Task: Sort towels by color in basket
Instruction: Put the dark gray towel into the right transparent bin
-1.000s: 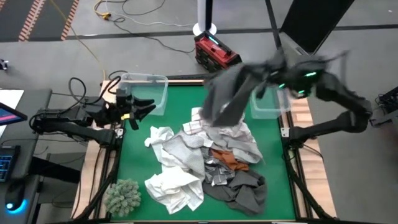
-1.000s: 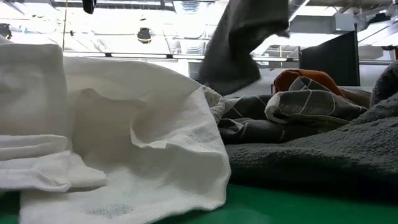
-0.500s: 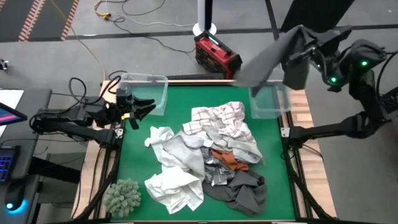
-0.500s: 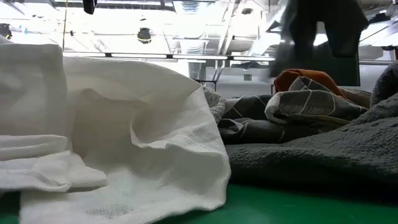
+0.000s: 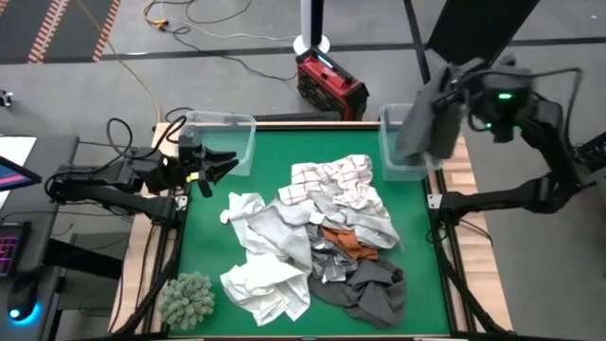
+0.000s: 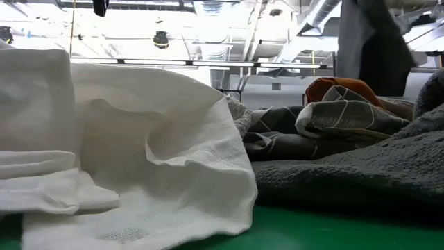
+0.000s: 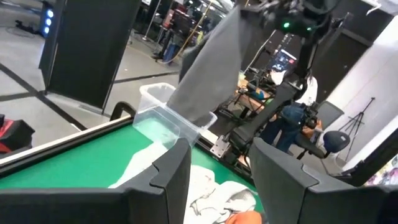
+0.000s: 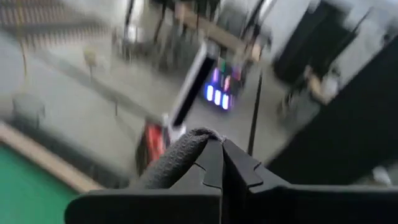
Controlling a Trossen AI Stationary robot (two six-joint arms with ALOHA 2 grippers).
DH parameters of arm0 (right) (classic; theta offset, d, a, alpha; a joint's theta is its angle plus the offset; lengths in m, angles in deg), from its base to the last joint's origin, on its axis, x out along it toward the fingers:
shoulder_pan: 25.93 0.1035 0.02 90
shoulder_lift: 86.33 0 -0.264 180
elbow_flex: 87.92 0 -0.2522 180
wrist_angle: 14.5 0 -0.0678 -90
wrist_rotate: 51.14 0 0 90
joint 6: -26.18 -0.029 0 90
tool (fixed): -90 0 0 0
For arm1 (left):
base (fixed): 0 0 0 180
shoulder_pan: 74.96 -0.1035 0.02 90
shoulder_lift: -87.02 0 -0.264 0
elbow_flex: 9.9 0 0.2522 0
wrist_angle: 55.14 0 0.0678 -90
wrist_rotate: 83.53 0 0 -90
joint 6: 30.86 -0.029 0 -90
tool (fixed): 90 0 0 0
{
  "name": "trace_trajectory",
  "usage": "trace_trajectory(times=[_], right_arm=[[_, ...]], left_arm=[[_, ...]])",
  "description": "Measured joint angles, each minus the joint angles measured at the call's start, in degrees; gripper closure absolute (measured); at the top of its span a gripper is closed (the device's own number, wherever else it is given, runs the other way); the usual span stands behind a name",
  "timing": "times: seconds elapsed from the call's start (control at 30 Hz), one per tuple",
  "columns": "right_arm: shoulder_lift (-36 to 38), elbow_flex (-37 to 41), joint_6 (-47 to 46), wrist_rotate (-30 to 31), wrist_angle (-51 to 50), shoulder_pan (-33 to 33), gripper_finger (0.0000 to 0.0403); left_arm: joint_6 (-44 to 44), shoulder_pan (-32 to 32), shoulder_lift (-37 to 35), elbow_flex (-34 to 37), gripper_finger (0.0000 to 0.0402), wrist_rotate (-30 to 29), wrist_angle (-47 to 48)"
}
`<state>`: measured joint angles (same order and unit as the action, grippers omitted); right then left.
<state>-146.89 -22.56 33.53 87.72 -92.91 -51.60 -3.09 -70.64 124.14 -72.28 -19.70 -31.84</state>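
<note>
We see our right gripper (image 8: 221, 152) clenched on a dark grey cloth towel (image 5: 426, 123), which hangs below it over the clear plastic bin (image 5: 390, 161). Our left gripper (image 5: 220, 166) waits, fingers spread.

A green table (image 5: 218, 246) with a wooden edge fills the middle of the overhead view. A fuzzy grey-green clump (image 5: 187, 299) sits at its near left corner. A red box (image 5: 329, 80) with a dark top stands on the grey floor just beyond the table's far edge, beside a white pole base (image 5: 311, 44). A yellow cable (image 5: 133, 74) and dark cables trail across the floor. At far left, a keyboard (image 5: 8, 248) and what may be a screen (image 5: 13, 175) sit on a side desk.
</note>
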Motion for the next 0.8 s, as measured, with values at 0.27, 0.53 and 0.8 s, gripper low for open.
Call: trace_trajectory(times=[0.27,0.53,0.8], right_arm=[[-3.52,0.34,-9.76,-5.03,-6.87,-0.61,0.0382],[-1.9,4.84,-5.48,-16.72,12.24,-2.09,0.0382],[1.02,13.12,-11.21,-20.47,9.15,-6.55,0.0382]], left_arm=[[-0.51,0.0,-0.02,0.02,0.0247,-0.02,-0.02],[-0.53,-0.02,-0.04,0.02,0.0247,-0.02,0.0],[-0.05,0.0,-0.07,0.02,0.0247,0.77,0.0]])
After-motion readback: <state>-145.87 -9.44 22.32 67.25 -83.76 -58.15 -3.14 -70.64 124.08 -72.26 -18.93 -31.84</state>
